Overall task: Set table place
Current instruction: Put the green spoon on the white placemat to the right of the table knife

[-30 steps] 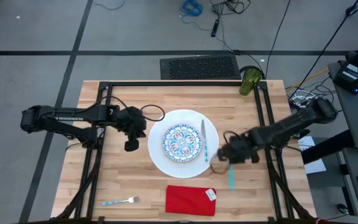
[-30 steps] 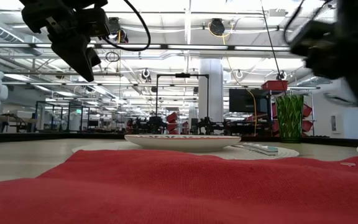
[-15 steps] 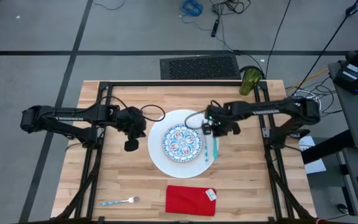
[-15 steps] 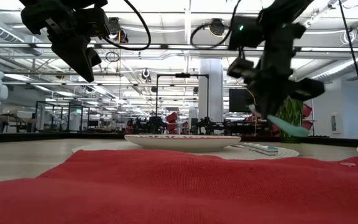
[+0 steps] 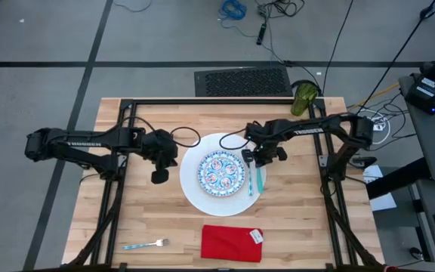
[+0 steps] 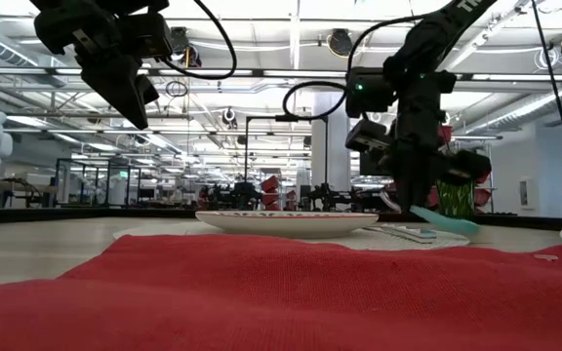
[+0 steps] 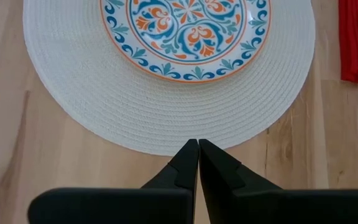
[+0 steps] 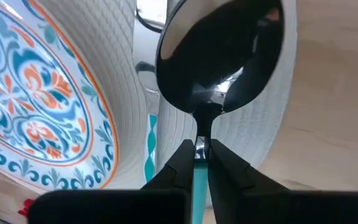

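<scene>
**Spoon held over the right edge of the big placemat**

Your bench is a light-wood block top with black rails running down both sides, standing on a grey floor with dark lines. Beyond its far edge you have a dark floor mat and loose cables. From the low camera the room behind opens into a long bright hall with ceiling lights, a column and distant equipment, all too far off to name.

Your right tool is over the right side of the big white placemat, fingers clamped on the neck of the teal-handled spoon. The bowl points ahead of the fingers in the wrist camera and the teal handle slants down close to the placemat in the low view. You can't tell from here whether the spoon touches the placemat. The knife lies on that same right side, partly covered by the tool.

Your left tool is closed on nothing, hovering just off the left rim of the big placemat. The small patterned plate sits in the middle of it.

The red napkin lies near the front edge, filling the low camera's foreground and hiding the near bench. The fork is to its left. The green cup stands at the far right corner, partly behind the right arm in the low view.
</scene>
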Available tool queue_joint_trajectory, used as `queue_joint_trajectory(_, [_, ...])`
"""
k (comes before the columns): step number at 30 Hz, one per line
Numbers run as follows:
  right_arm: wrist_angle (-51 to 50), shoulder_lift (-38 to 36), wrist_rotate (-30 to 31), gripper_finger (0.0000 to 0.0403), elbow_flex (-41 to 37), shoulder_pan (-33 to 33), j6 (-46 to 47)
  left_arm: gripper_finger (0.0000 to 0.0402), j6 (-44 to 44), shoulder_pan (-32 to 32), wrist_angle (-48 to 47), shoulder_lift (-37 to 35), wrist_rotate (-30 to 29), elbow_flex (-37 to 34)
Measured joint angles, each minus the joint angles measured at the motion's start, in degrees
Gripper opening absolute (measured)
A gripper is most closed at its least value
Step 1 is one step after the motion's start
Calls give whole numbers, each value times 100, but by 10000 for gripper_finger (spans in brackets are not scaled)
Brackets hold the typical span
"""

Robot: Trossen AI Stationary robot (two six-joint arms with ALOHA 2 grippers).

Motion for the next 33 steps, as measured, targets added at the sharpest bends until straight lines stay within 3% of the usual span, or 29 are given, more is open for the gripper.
queue_joint_trajectory(24, [42, 10, -3, 11, 2, -94, 359, 0, 0, 0, 9, 0, -2, 0])
queue_joint_trajectory(33, [42, 9, 8, 29, 2, -90, 324, 0, 0, 0, 9, 0, -2, 0])
